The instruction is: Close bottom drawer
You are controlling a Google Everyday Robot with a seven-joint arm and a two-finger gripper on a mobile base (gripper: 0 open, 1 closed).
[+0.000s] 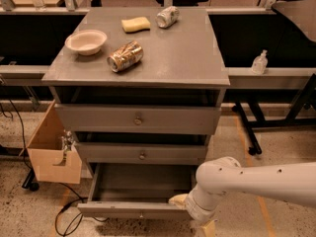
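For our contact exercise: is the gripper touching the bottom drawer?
Cannot tell. Camera view: gripper sits at the bottom drawer front's right end; arm hides any gap.

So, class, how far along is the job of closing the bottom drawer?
Done: the gripper sits at the front right corner of the bottom drawer. In hand: setting up the push; the drawer is wide open. Left: slide it in flush beneath the middle drawer.

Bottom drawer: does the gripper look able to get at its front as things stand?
Probably yes. The gripper sits at the right end of the front of the open bottom drawer, with nothing between them.
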